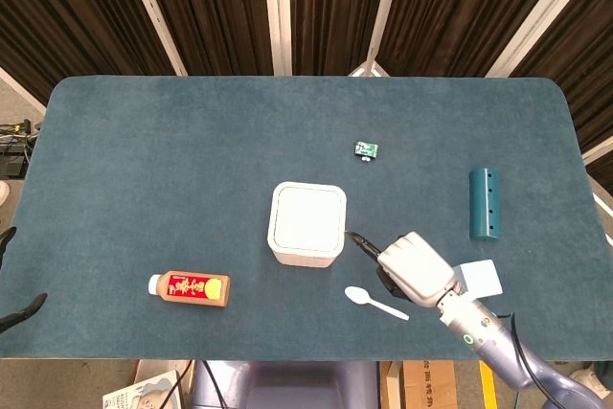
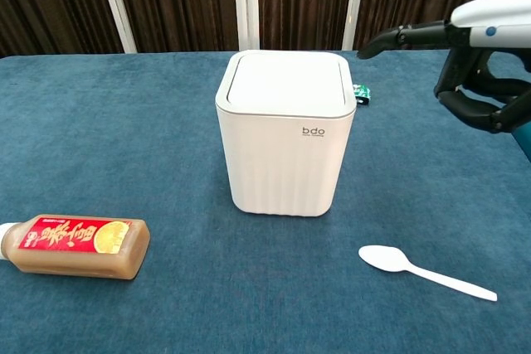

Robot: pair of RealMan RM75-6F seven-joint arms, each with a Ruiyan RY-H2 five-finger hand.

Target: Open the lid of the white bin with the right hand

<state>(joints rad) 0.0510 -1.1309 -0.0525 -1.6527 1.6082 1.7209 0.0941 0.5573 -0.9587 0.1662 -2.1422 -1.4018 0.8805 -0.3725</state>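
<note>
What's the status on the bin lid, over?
Right hand empty, one finger extended toward white bin, not touching. Lid closed. Left hand at table edge, idle. Spoon beside bin, not in the way.

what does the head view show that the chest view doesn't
Only the head view shows the whole teal bar, the pale blue card beside the right arm, and dark fingers at the left edge, probably the left hand.

Only the chest view shows the bin's front wall with its "bdo" mark.

Both show the white bin with its lid down, the right hand near it, the bottle, the spoon and the small green packet.
</note>
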